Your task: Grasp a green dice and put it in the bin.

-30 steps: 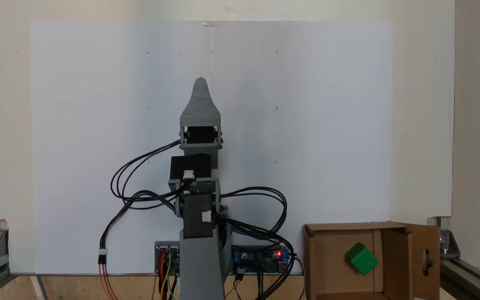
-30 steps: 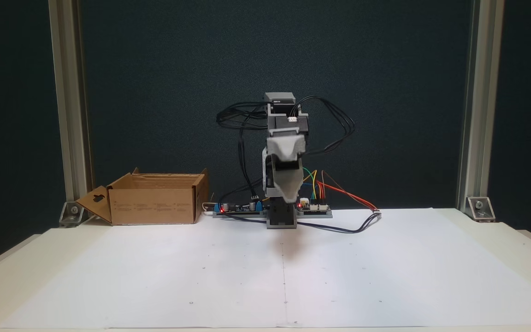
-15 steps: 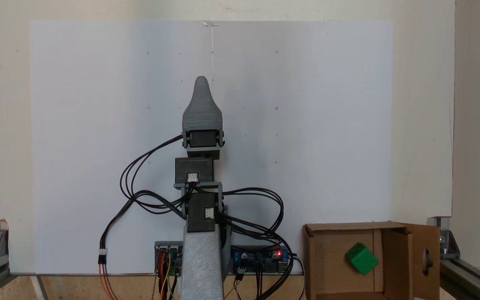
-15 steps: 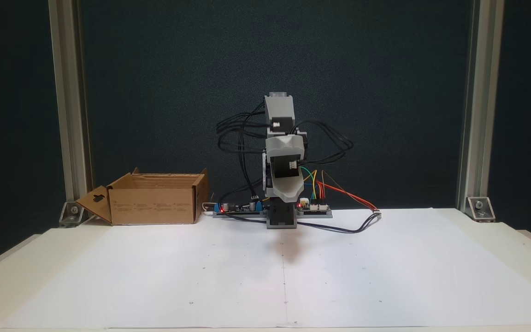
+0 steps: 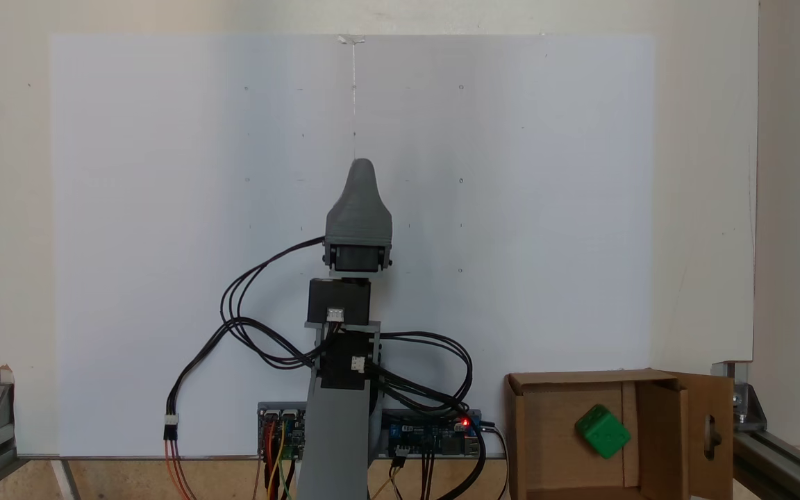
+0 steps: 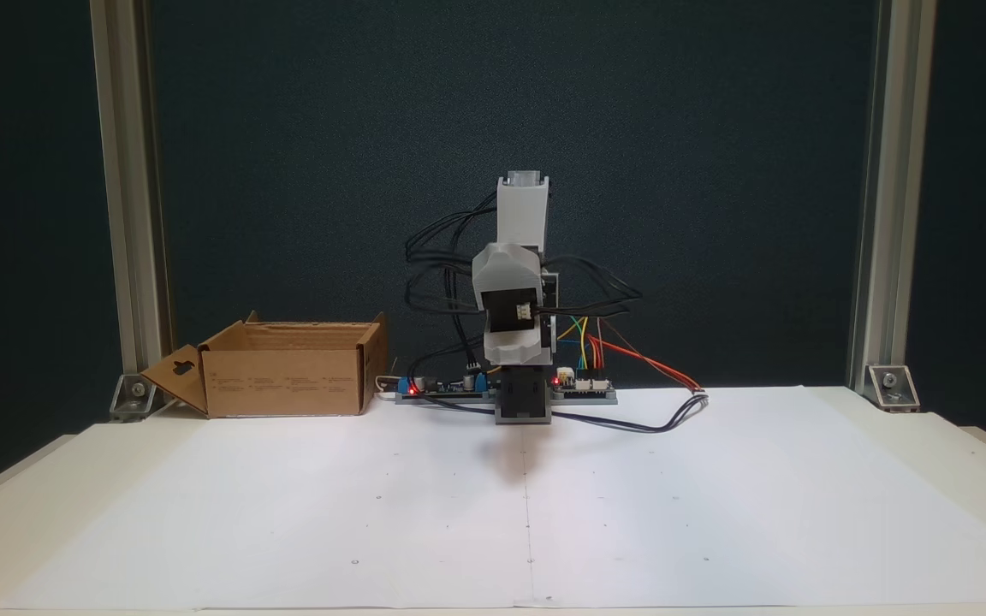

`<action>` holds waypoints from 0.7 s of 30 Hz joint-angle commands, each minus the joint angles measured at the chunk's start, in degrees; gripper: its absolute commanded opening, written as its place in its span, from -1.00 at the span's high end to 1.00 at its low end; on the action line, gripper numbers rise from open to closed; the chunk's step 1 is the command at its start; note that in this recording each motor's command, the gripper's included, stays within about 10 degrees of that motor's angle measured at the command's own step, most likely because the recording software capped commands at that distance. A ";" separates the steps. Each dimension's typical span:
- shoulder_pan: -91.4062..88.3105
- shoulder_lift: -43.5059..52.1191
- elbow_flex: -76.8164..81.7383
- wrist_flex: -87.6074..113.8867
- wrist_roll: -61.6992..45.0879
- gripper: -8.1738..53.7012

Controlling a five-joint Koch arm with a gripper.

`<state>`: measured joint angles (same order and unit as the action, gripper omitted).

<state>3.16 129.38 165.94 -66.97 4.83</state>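
Observation:
The green dice (image 5: 603, 431) lies tilted inside the bin (image 5: 546, 430), a brown cardboard box at the lower right of a fixed view. The other fixed view has the bin (image 6: 288, 381) at the left, its walls hiding the dice. My gripper (image 5: 362, 168) hangs over the middle of the white sheet, far from the bin, with nothing seen in it. Seen from the front, the gripper (image 6: 513, 358) points down and towards the camera, just ahead of the arm's base. Its jaws lie one behind the other, so their state stays hidden.
A white paper sheet (image 6: 527, 505) covers the table in front of the arm. Circuit boards (image 6: 583, 387) and loose cables (image 6: 656, 423) sit around the base. Aluminium frame posts (image 6: 878, 197) stand at both sides, with brackets at the table corners.
The arm has folded back towards its base. The gripper tip has drawn in and shifted slightly right from above, and sits at about the same height from the front. The dice has not moved.

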 commanded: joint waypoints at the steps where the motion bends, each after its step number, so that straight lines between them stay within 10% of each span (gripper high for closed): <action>1: -0.09 6.33 -0.09 -7.56 1.23 -0.72; 21: 0.00 6.33 13.01 -15.91 1.41 -0.72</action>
<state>3.25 129.38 176.22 -78.75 4.83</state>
